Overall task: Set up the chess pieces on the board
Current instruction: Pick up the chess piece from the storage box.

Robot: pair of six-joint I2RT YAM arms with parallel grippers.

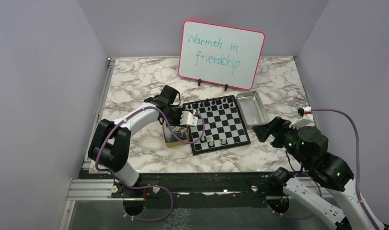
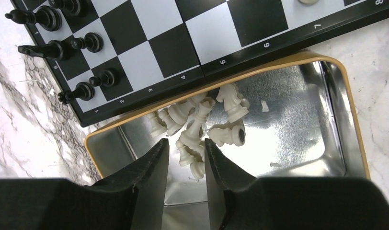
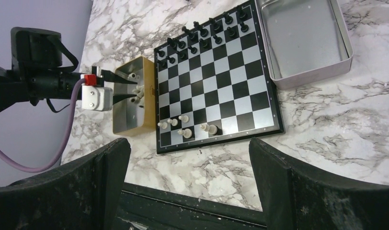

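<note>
Right gripper (image 3: 190,184): nearest, spread wide, empty. Left gripper (image 2: 186,167): in box (image 2: 303,124), jaws part-open astride heaped cream pieces (image 2: 197,127); grip unclear. Risk: tangled heap, so double pick or slip. Board (image 2: 183,38) beside box; black pieces (image 3: 202,36) on far rows.

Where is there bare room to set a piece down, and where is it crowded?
Bare: the board, middle rows, between black pieces at its far edge and pale pieces at its near edge. Crowded: the heap in the tan box.

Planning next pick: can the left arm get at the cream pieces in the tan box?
Likely yes: left gripper hangs over the tan box, jaws apart, cream pieces below, nothing between.
</note>
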